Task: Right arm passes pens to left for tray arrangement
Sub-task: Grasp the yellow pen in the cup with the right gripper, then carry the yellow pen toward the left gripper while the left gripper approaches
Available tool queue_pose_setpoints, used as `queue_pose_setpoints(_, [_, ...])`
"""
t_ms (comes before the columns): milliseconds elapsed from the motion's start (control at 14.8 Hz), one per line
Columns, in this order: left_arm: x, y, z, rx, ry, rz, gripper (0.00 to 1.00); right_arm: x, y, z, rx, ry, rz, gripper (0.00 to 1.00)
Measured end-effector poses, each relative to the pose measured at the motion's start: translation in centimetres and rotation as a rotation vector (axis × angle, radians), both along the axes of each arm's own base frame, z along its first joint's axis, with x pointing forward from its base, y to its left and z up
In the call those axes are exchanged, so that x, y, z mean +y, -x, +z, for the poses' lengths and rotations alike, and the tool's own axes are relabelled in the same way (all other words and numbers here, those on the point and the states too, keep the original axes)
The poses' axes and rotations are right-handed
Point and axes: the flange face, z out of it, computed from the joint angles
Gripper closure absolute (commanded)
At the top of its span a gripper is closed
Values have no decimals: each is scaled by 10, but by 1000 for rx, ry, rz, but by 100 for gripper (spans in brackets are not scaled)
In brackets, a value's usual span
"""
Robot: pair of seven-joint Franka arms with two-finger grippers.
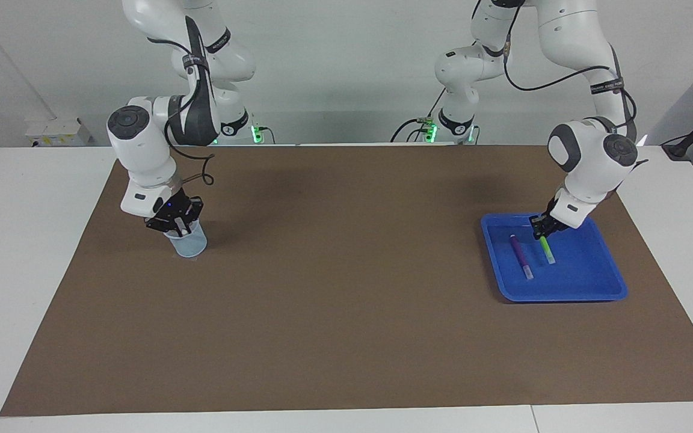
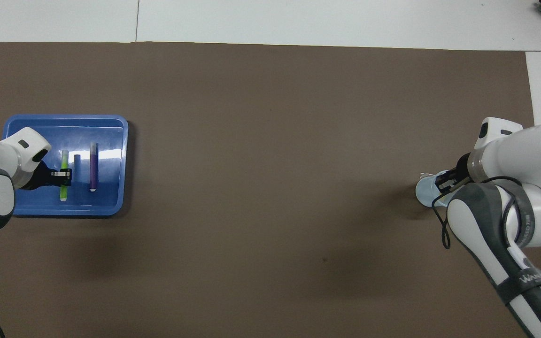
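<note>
Right now my left gripper [image 1: 542, 230] clamps the green pen [image 1: 547, 250] low over the blue tray [image 1: 587, 290], lower right of the facing frame, beside the purple pen [image 1: 520, 256]. Releasing tilted, it could roll into that 1. My right gripper [image 1: 176, 224], shut, dips in the cup [image 1: 190, 243]; lifting may tip it.

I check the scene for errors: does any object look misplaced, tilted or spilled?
Nothing stands out. The purple pen lies flat in the blue tray, the left gripper holds the green pen beside it, and the cup stands upright.

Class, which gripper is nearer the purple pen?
Left. The left gripper holds the green pen beside the purple pen; the right gripper is at the cup.
</note>
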Motion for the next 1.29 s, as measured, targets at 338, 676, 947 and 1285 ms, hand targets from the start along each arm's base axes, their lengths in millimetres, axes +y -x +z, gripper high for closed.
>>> queue_pose_setpoints(338, [2,-7,-17,-34,0,3,100,9,-15,110,10,-21,-48,100])
queue_pose_setpoints(676, [1,-9,-19,-44,-1,-4,0,79,-17,156,-35,-291,-295,100])
queue_pose_setpoints(947, [-1,-8,-20,-38,1,-8,0,185,-24,175,-122,-564,-597,100])
queue_pose_setpoints(1285, [-6,-19,6,43,16,-12,0,278,-8,183,-101,-735,-901,100])
